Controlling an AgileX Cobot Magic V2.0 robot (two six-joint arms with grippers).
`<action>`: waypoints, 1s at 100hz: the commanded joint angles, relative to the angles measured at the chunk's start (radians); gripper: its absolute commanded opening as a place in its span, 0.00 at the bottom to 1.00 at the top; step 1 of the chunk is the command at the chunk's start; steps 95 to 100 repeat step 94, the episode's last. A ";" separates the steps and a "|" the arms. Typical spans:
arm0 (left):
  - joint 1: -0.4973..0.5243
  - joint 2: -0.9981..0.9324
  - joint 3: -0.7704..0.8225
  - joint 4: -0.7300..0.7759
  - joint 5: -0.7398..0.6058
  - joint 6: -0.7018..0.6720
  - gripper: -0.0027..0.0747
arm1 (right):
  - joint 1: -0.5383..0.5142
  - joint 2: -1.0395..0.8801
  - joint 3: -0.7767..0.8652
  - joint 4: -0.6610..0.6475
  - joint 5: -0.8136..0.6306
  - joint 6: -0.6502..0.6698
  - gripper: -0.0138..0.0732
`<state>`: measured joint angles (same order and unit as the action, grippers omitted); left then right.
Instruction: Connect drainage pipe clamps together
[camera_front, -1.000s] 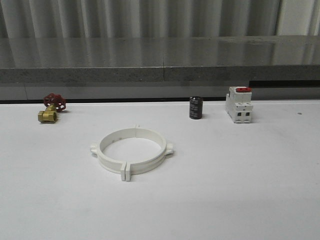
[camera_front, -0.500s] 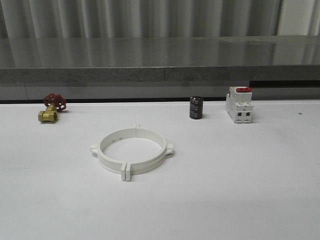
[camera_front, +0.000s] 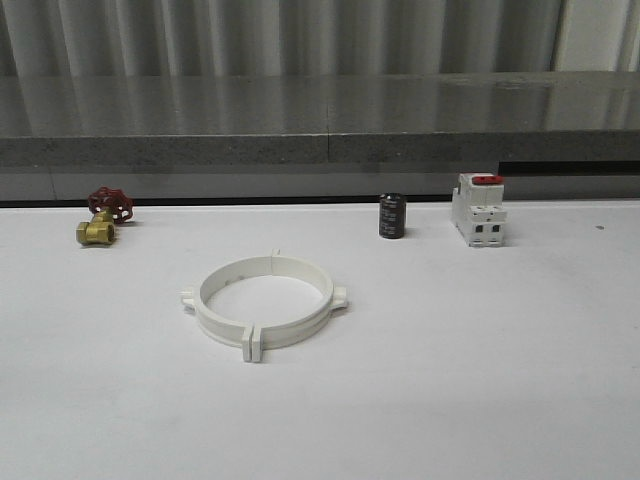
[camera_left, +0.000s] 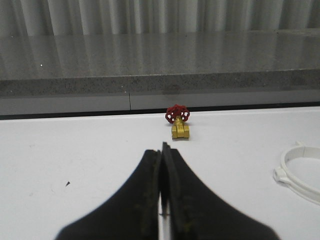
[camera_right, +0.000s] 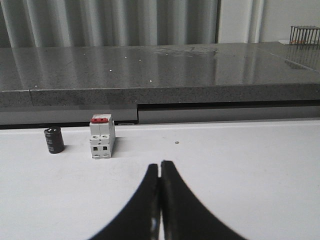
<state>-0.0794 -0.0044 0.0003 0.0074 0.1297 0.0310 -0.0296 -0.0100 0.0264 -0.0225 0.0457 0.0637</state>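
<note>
The two white drainage pipe clamps (camera_front: 263, 308) lie on the white table as one closed ring, their end tabs meeting at the front and the back. A part of that ring (camera_left: 301, 171) shows at the edge of the left wrist view. My left gripper (camera_left: 161, 150) is shut with nothing in it, high over bare table and short of the ring. My right gripper (camera_right: 160, 166) is also shut and empty, over the table on the near side of the breaker.
A brass valve with a red handwheel (camera_front: 103, 217) sits at the back left. A black cylinder (camera_front: 391, 215) and a white breaker with a red top (camera_front: 478, 208) stand at the back right. A grey stone ledge (camera_front: 320, 115) runs behind the table.
</note>
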 joint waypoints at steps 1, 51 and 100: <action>0.002 -0.027 0.045 -0.007 -0.137 -0.007 0.01 | 0.000 -0.019 -0.015 -0.002 -0.087 -0.006 0.08; 0.002 -0.027 0.045 -0.007 -0.151 -0.007 0.01 | 0.000 -0.019 -0.015 -0.002 -0.087 -0.006 0.08; 0.002 -0.027 0.045 -0.007 -0.151 -0.007 0.01 | 0.000 -0.019 -0.015 -0.002 -0.087 -0.006 0.08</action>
